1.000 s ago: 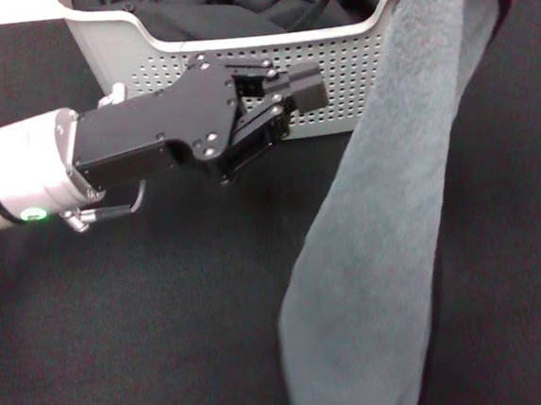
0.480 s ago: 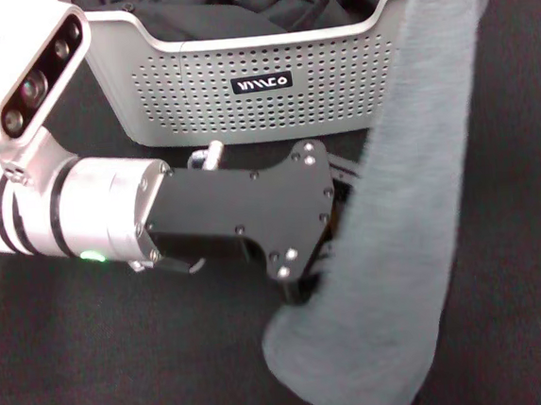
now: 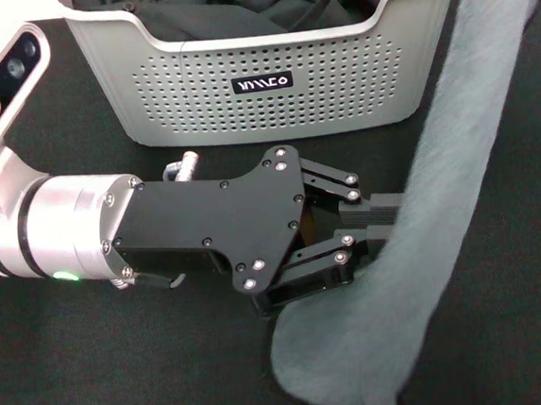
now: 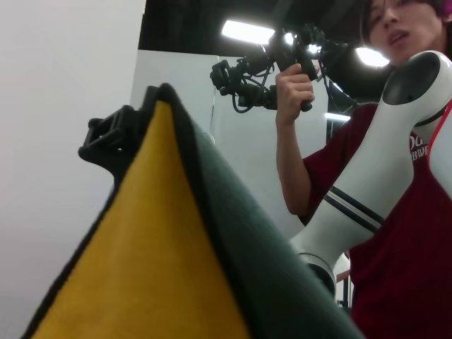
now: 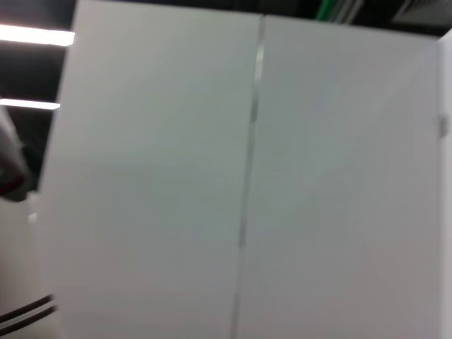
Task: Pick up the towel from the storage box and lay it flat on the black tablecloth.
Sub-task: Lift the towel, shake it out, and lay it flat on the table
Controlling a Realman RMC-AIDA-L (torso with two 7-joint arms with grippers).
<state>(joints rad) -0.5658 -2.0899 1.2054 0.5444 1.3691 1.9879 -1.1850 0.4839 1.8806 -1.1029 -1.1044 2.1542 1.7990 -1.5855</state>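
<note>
One towel [image 3: 418,265] hangs in a long grey-teal strip, out of the storage box [image 3: 260,80], its upper end running out of the head view at top right and its lower end bunched just above the black tablecloth [image 3: 124,367]. The left claw [image 3: 373,231] reaches in from the left with its fingers nearly shut behind the cloth, not yet holding it. The right claw is out of view, presumably holding the top. Judged step: catching a second corner. Next, both claws should spread the cloth and lower it flat. Black garments [image 3: 263,4] remain in the box.
</note>
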